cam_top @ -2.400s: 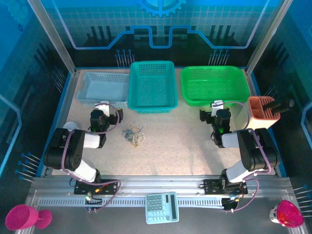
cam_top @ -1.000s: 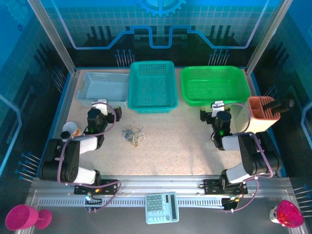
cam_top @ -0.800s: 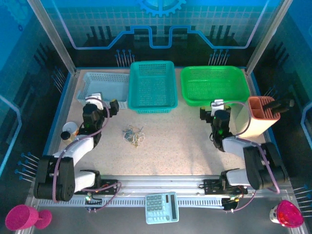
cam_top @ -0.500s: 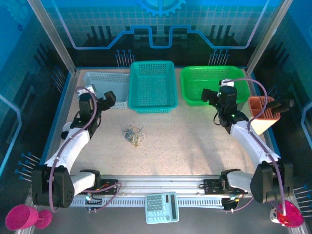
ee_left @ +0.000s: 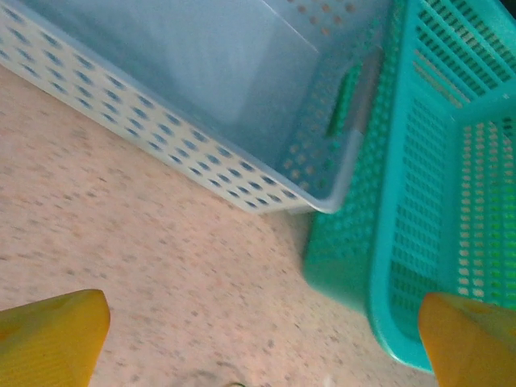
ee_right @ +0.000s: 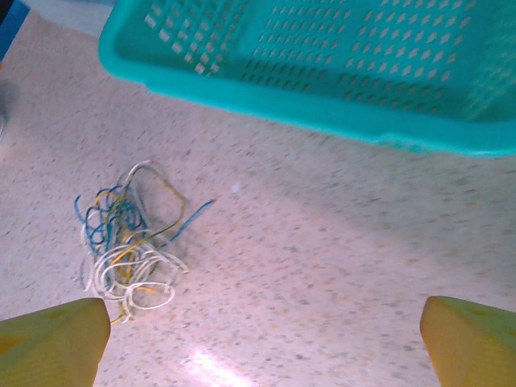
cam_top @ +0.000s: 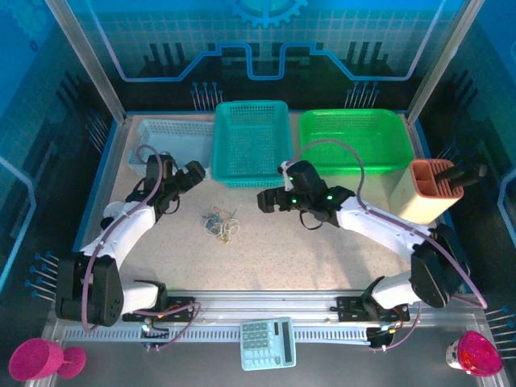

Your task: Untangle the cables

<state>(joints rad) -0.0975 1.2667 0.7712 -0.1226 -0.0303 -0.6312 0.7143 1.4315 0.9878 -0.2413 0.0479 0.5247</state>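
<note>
The cables point(cam_top: 221, 223) lie in one small tangle of white, yellow and blue wires on the speckled table, left of centre. My left gripper point(cam_top: 187, 179) hangs open up and to the left of the tangle, near the corner where the pale and teal baskets meet. Nothing lies between its yellow fingertips point(ee_left: 50, 337). My right gripper point(cam_top: 272, 185) is open to the right of the tangle, in front of the teal basket. In the right wrist view the cables point(ee_right: 121, 242) sit at the left, apart from the open gripper point(ee_right: 258, 347).
A pale blue basket point(cam_top: 165, 133), a teal basket point(cam_top: 252, 141) and a green basket point(cam_top: 355, 141) line the far edge. An orange holder point(cam_top: 435, 189) stands at the right. The pale basket's wall point(ee_left: 201, 161) and teal basket's wall point(ee_left: 379, 242) are close ahead of the left gripper.
Both arms have risen a little. The right arm swung far left to the table's middle; the left gripper rose a little and barely moved sideways. Both stayed open.
</note>
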